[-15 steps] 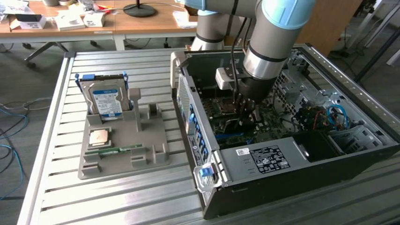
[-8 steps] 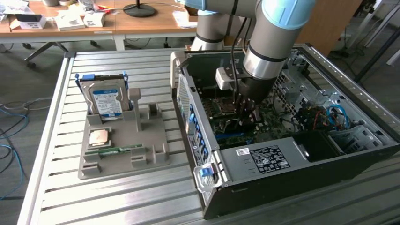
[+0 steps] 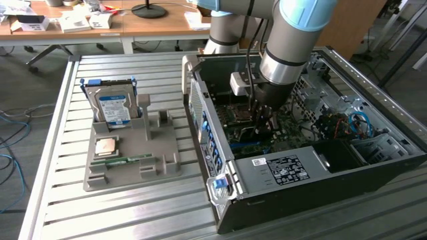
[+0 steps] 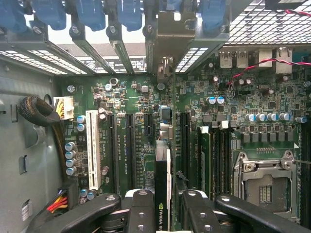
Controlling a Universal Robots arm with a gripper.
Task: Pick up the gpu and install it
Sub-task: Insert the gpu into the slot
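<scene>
My gripper (image 3: 264, 120) reaches down into the open computer case (image 3: 220, 150), over the motherboard (image 3: 243, 137). In the wrist view its black fingers (image 4: 141, 208) are shut on the gpu (image 4: 163, 170), which I see edge-on as a thin dark card with a logo on its rim. The card's silver bracket (image 4: 165, 34) stands at the case's rear slot openings, between the blue clips (image 4: 131, 12). The card lines up along a long black expansion slot (image 4: 184, 141) on the green motherboard (image 4: 141, 97). Whether its edge sits in the slot is hidden by the card itself.
On the table at the exterior view's left, a grey holder (image 3: 150, 172) carries a hard drive (image 3: 115, 107), a processor chip (image 3: 107, 146) and a memory stick (image 3: 123, 161). Inside the case are a white slot (image 4: 92, 145), the processor socket (image 4: 267, 184) and cable bundles (image 4: 39, 111).
</scene>
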